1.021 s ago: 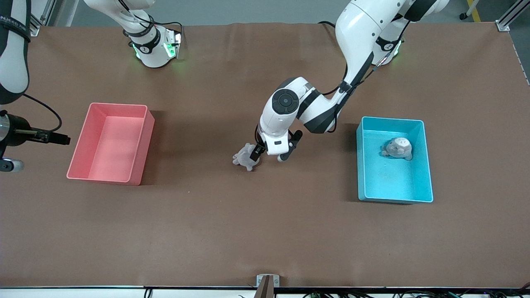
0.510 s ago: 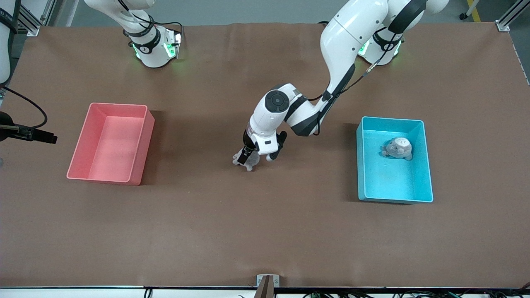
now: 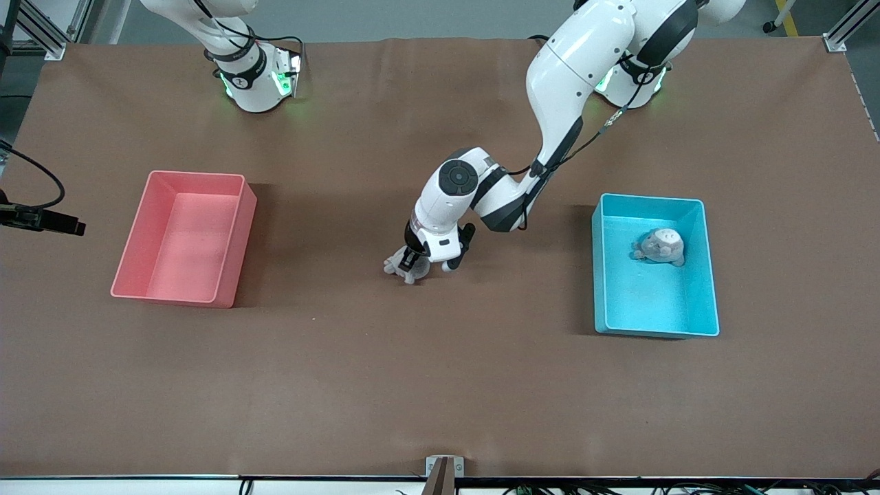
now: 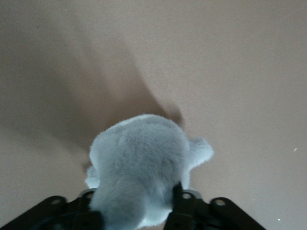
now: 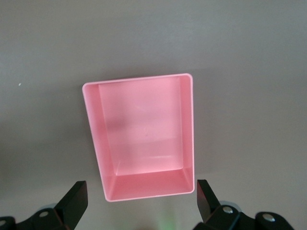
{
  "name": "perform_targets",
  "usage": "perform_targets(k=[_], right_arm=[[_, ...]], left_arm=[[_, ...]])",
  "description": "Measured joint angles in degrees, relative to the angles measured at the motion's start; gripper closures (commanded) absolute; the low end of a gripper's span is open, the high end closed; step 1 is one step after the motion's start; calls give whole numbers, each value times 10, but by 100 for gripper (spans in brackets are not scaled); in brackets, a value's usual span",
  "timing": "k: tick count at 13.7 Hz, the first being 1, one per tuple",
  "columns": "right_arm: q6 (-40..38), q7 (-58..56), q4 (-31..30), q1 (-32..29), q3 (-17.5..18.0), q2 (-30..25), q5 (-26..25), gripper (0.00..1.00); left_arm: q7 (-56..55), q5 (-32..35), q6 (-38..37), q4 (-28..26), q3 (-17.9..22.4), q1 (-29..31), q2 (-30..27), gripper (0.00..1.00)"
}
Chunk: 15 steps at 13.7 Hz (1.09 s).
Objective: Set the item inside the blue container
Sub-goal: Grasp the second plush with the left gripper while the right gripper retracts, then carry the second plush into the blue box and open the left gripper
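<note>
Two bins seen in front view, both on brown worktop (image 3: 440,385): pink bin (image 3: 184,237) toward right arm's end, blue container (image 3: 655,265) toward left arm's end, well apart. Held one grey plush (image 3: 660,246) already, lying inside blue container near the wall farthest from front cam. Second grey plush toy (image 3: 404,265) lay on worktop roughly midway btwn bins. Left hand (image 3: 421,261) was down on that toy, arm reaching in from its base at top of view, elbow bent over mid-worktop. Fingers either side of toy, touching it; toy not lifted, partly hidden under wrist. Right hand partly in this view, cut off at left edge; right arm's base and a bit of cabling at worktop's edge showed.

Left wrist view: mostly bare worktop, w/ grey plush toy (image 4: 141,165) at bottom centre, fluffy, a small ear or limb sticking out one side. Dark fingers (image 4: 184,211) pressed into fur on both sides, i.e. left hand (image 4: 136,213) clamped on toy. Toy's shadow fell on bare worktop (image 4: 249,72) around it.

Right wrist view: looked straight down on pink bin (image 5: 144,139), nothing in it, sitting on worktop (image 5: 249,57). Right hand (image 5: 139,203) hung high over pink bin, fingers (image 5: 74,201) wide apart, gripping nothing. Arm waiting.
</note>
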Motion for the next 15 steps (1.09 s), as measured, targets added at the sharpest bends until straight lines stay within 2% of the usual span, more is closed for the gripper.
perform_targets(k=[4, 7, 11, 15], right_arm=[[-23, 0, 10, 9, 4, -3, 1, 0], [-34, 0, 13, 14, 4, -16, 3, 0], [-38, 0, -16, 16, 3, -51, 4, 0], [-40, -1, -49, 16, 3, -107, 6, 0]], left_arm=[[0, 0, -3, 6, 7, 0, 0, 100], [0, 2, -49, 18, 17, 0, -15, 100], [5, 50, -174, 33, 22, 19, -106, 100], [122, 56, -307, 32, 24, 74, -206, 100]])
